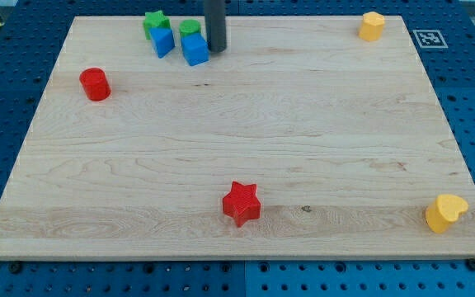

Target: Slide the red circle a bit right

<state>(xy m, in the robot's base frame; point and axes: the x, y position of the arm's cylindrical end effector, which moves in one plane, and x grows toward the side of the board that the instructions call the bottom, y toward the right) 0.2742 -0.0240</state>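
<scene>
**Tip moving at top cluster, red circle far off to the left**

No jaws on this rig, just the rod, so nothing to open or close. My tip (215, 49) is moving on the board (246, 140) near the view's top edge, just right of the blue cube (195, 49), touching it or very nearly; can't tell which

Cluster next to it: green cylinder (190, 30) right behind that cube, second blue block (163, 41) to its left, green star (155, 22) behind that one. All four packed close, some touching

Red circle (95, 84) stands alone near the board's left edge, upper part, well apart from my tip, down and to the view's left of the cluster. Nothing touching it

Red star (242, 203) near the bottom edge, about mid-width. Yellow block (372, 25) in the top right corner, shape unclear. Yellow heart (445, 213) at the bottom right corner, close to the edge

Board lies on a blue pegboard table (7, 124)
</scene>
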